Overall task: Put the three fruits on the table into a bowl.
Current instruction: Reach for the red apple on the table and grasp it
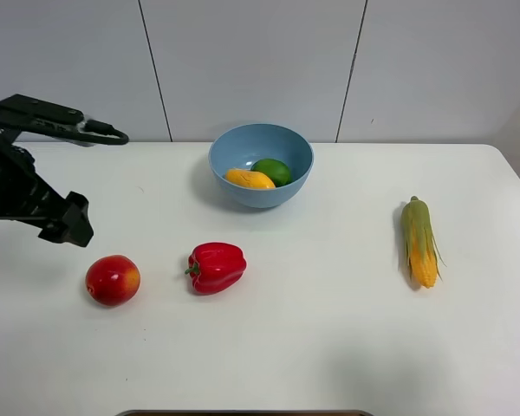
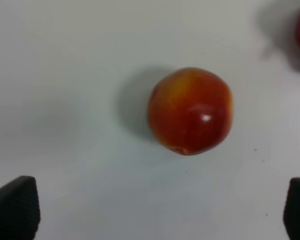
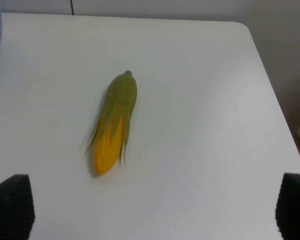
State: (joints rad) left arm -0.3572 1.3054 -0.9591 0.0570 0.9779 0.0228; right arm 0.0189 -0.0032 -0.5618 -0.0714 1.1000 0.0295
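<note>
Apple (image 1: 113, 280) on table (image 1: 329, 329) | mango (image 1: 250, 179), lime (image 1: 275, 170) inside blue bowl (image 1: 260, 198)

Nothing legible anywhere: no lettering, no label, no brand, no number, no sign. Same in all three views.
</note>
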